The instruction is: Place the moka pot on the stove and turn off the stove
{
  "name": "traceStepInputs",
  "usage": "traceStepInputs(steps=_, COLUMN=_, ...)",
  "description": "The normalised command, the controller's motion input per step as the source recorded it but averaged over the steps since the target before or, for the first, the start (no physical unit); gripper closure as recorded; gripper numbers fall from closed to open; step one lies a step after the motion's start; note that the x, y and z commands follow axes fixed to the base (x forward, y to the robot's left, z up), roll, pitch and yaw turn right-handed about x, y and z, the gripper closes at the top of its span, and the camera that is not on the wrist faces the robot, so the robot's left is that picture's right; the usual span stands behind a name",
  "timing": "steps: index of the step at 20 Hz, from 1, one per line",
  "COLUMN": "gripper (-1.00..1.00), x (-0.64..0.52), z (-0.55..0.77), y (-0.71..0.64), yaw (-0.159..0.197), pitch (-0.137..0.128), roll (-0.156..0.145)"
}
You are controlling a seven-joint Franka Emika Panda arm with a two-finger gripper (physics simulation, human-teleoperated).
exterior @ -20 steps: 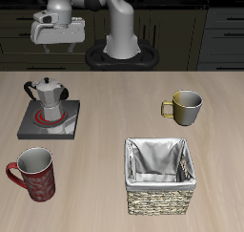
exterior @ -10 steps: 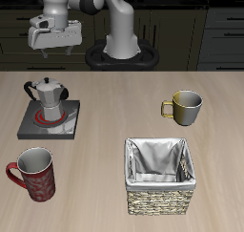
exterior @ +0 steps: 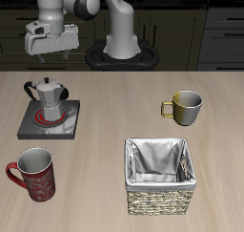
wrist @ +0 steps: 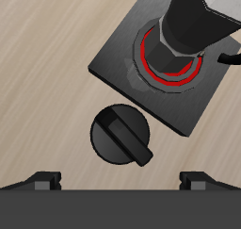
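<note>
With the small silver faceted moka pot already on the flat dark-grey stove, your empty, released pincer hangs high above its black knob, whose bar runs diagonally.

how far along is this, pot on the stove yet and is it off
Done: the moka pot stands on the stove. In hand: nothing; the gripper hangs above, holding nothing. Left: the rings glow red, so the knob needs turning.
</note>
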Motion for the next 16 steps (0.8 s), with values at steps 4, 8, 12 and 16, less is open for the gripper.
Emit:
traceStepInputs(steps=4, gripper=-1.00, x=0.00, z=-0.12, y=-0.10, yaw=0.008, pitch=0.018, roll=-0.006)
traceStepInputs(steps=8, gripper=-1.00, x=0.04, z=-0.02, y=-0.12, yaw=-0.004, pitch=0.000, roll=-0.018)
traceStepInputs(steps=12, gripper=-1.00, x=0.08, z=0.07, y=-0.12, yaw=-0.012, pitch=-0.007, roll=-0.006)
traceStepInputs(steps=16, gripper=-1.00, x=0.10, z=0.02, y=-0.06, yaw=-0.005, pitch=0.012, roll=0.023)
